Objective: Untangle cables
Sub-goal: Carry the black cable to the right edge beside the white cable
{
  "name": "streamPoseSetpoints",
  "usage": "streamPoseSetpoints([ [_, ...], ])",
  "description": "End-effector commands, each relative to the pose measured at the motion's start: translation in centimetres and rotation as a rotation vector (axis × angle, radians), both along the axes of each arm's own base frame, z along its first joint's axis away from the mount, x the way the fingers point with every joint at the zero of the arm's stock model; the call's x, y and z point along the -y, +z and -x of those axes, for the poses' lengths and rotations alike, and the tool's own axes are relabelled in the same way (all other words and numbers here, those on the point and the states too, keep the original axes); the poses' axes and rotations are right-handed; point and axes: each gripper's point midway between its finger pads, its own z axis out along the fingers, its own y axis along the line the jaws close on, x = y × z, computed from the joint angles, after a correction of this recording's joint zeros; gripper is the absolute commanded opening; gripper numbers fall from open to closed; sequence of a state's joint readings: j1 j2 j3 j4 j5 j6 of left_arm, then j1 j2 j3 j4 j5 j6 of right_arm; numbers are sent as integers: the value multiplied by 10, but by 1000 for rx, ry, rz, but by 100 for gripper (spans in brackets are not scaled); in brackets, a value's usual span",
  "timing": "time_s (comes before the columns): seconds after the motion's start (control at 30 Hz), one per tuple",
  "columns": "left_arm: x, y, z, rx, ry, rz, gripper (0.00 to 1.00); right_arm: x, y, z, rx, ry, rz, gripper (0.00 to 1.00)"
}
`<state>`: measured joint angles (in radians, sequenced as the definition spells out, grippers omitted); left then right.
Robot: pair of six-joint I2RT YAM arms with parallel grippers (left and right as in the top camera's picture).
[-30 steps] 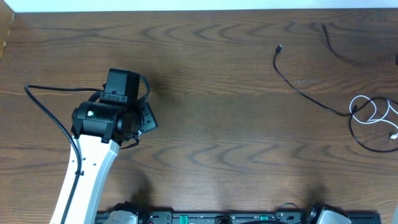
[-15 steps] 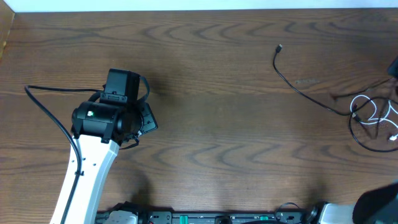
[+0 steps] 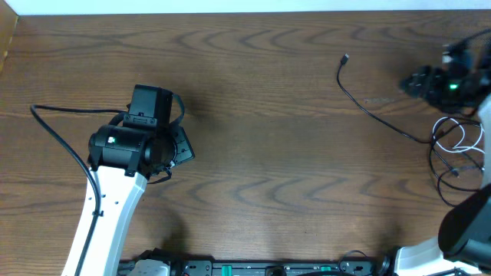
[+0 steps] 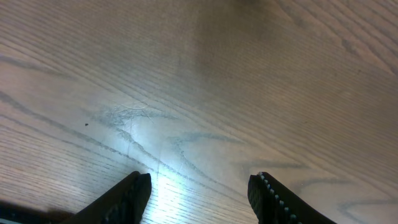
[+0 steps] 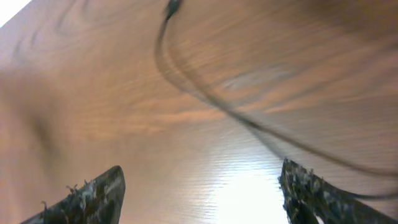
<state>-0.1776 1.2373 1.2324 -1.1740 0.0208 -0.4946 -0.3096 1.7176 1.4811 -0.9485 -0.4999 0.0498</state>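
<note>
The black cable [image 3: 374, 112] runs from its small plug [image 3: 345, 58] down to the right, into a loose tangle with the white cable [image 3: 454, 138] near the table's right edge. My right gripper [image 3: 407, 82] hovers above and left of that tangle, open. In the blurred right wrist view the black cable [image 5: 205, 93] curves across the wood ahead of the right gripper [image 5: 199, 190], with nothing between its fingers. My left gripper [image 3: 182, 146] sits far to the left, away from both cables. In its own view the left gripper [image 4: 199, 190] stands open over bare wood.
The wooden table [image 3: 261, 92] stretches between the two arms. The left arm's own thick black cable [image 3: 61, 138] trails off to the left. A pale strip [image 3: 230, 6] borders the far edge. The arm bases [image 3: 268, 268] line the near edge.
The right arm has swung in from the right edge and now hangs over the table just above the tangle. The left arm has not moved.
</note>
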Motion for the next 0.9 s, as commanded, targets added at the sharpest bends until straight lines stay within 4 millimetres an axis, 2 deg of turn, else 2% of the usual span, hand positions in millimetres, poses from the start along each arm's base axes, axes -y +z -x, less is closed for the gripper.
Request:
streamPoseSetpoints([
  [0.0, -2, -3, 1, -11, 7, -5, 56, -42, -16, 2, -19, 187, 11, 77],
  [0.2, -2, -3, 1, -11, 7, -6, 56, -73, -63, 14, -189, 295, 205, 78],
  [0.3, -2, -3, 1, -11, 7, -6, 56, -76, -83, 12, -236, 310, 350, 76],
  [0.37, -2, -3, 1, -11, 7, -6, 56, -80, -92, 1, -214, 325, 422, 77],
  [0.47, -2, -3, 1, -11, 7, -6, 56, -90, -98, -28, -95, 415, 534, 78],
  [0.67, -2, -3, 2, -14, 6, -4, 56, -110, -101, -77, 111, 505, 617, 77],
  [0.77, -2, -7, 3, -24, 6, -6, 56, -113, -112, -88, 136, 498, 619, 75],
  [0.87, -3, -13, 7, -42, 6, -9, 56, -113, -134, -91, 114, 505, 617, 75],
])
